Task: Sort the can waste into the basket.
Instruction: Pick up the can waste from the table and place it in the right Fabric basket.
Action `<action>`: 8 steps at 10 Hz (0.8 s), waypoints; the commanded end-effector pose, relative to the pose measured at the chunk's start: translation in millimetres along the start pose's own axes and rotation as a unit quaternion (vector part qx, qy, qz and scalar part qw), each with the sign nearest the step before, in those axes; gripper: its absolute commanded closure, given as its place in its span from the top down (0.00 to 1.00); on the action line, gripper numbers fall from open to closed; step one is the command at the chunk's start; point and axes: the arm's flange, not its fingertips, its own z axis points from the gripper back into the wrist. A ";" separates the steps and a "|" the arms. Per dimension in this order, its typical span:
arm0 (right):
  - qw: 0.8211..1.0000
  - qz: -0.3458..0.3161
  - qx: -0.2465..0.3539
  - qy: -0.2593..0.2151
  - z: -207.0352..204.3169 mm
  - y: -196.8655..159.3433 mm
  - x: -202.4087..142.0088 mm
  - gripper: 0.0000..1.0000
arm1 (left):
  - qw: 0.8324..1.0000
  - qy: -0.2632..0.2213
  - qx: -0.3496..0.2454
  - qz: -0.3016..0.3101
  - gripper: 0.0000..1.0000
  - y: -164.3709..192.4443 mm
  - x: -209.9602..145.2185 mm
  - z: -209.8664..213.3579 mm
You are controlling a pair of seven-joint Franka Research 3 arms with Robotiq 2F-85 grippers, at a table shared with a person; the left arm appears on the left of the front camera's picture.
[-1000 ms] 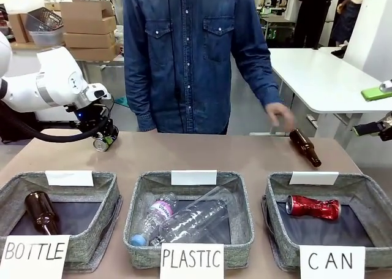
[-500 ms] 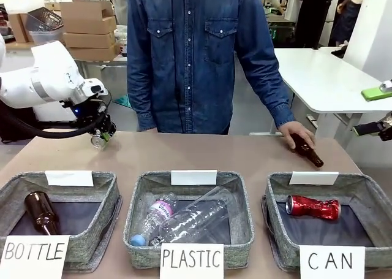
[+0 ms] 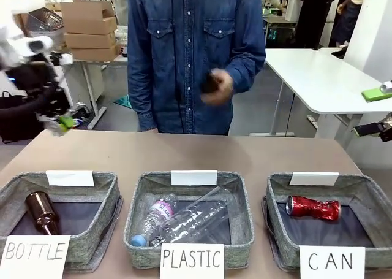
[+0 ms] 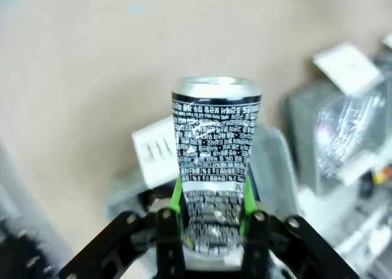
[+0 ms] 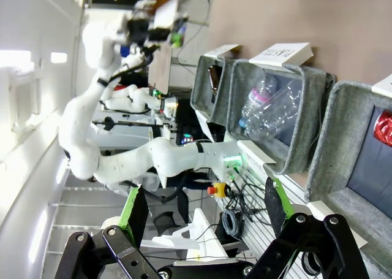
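Black can point(image 4: 215, 144) in left hand point(image 4: 213, 196), aloft

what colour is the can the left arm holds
Black can with white print, silver top; clearest in left wrist view.

Brown tabletop point(image 3: 196, 153) up front, and beyond it a white table point(image 3: 318, 76); well left of that table, stacked cardboard boxes point(image 3: 89, 24); a white wall point(image 3: 375, 27) just right of it

Bare table point(image 3: 196, 153) spans mid-frame. Lower right, the CAN basket point(image 3: 367, 196) is open on top, red can point(image 3: 313, 208) inside. A person's hand point(image 3: 217, 86) hovers upper centre.
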 end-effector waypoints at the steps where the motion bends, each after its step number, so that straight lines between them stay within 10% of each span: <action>1: 1.000 0.013 0.000 0.003 1.8 -0.4 0.6 1.00 | 0.995 -0.047 -0.044 -0.077 0.15 -26.4 -90.7 32.9; 3: 1.000 0.013 0.000 0.003 1.8 -0.4 0.6 1.00 | 0.988 -0.111 -0.037 -0.098 0.15 -48.8 -139.1 32.6; 8: 1.000 0.013 0.000 0.003 1.8 -0.4 0.6 1.00 | 0.992 -0.074 -0.041 -0.093 0.15 -44.0 -126.3 44.7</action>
